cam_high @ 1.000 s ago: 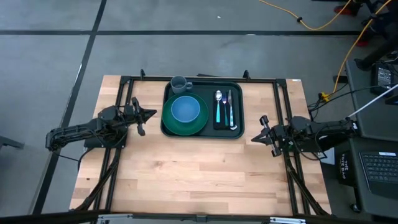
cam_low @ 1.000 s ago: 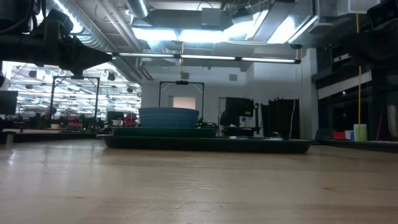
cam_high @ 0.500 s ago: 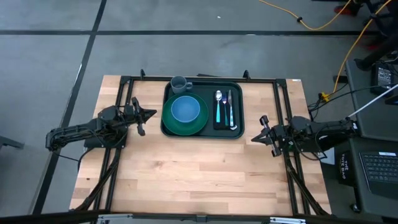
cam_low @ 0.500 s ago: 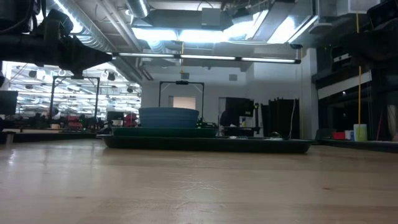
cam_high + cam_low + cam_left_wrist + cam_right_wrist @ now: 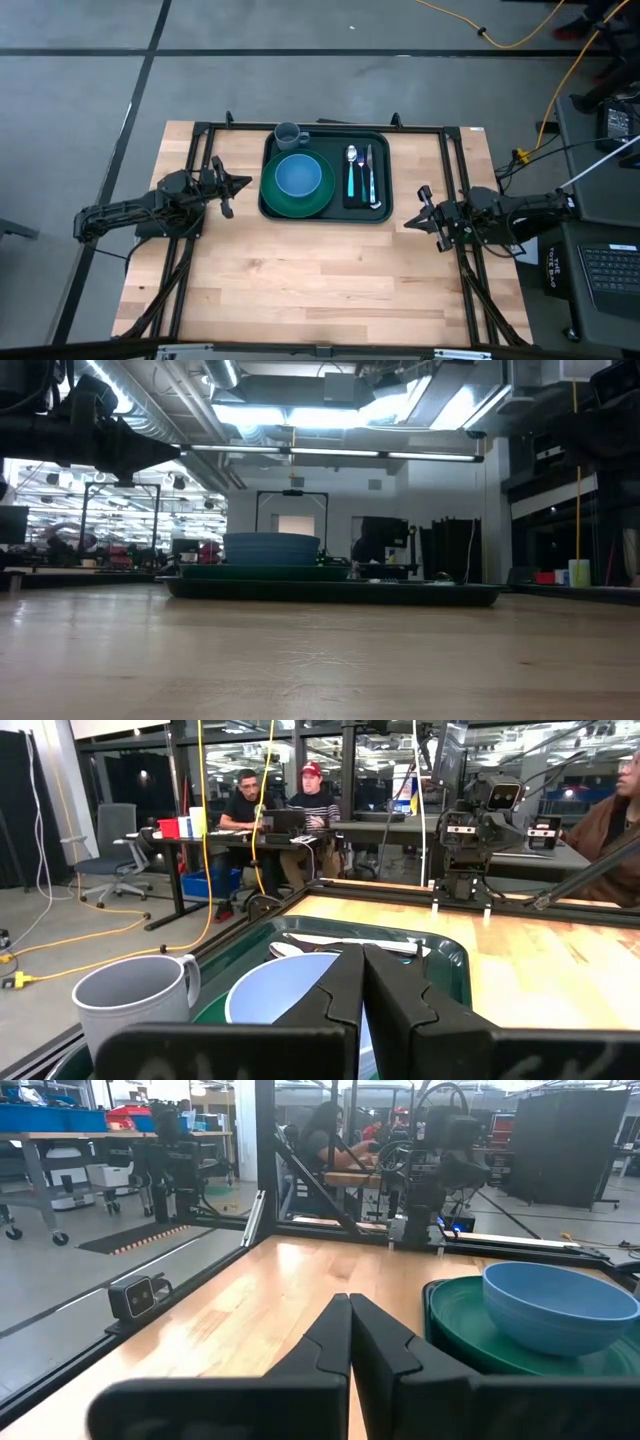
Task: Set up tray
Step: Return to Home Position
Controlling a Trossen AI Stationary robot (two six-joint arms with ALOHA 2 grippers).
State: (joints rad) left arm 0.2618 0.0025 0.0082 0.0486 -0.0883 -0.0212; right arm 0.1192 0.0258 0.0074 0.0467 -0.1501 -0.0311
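Note:
The dark green tray [image 5: 385, 205] lies flat on the wooden table at its far middle. On it rests a round green plate [image 5: 275, 202] with a blue bowl [image 5: 297, 176] in it, a grey mug [image 5: 289, 134] at the far left corner, and a spoon [image 5: 351, 170] and knife [image 5: 368, 172] on a black rectangle [image 5: 377, 152]. My left gripper [image 5: 240, 183] is shut, level, just left of the tray. My right gripper [image 5: 410, 221] is shut, level, near the tray's near right corner. Neither touches anything.
Black frame rails [image 5: 455, 170] run along the table's left, right and far sides. Bare wood [image 5: 310, 270] fills the table's near half. People sit at desks beyond the table [image 5: 285, 805]. A laptop [image 5: 610, 275] and cables lie off the table's right.

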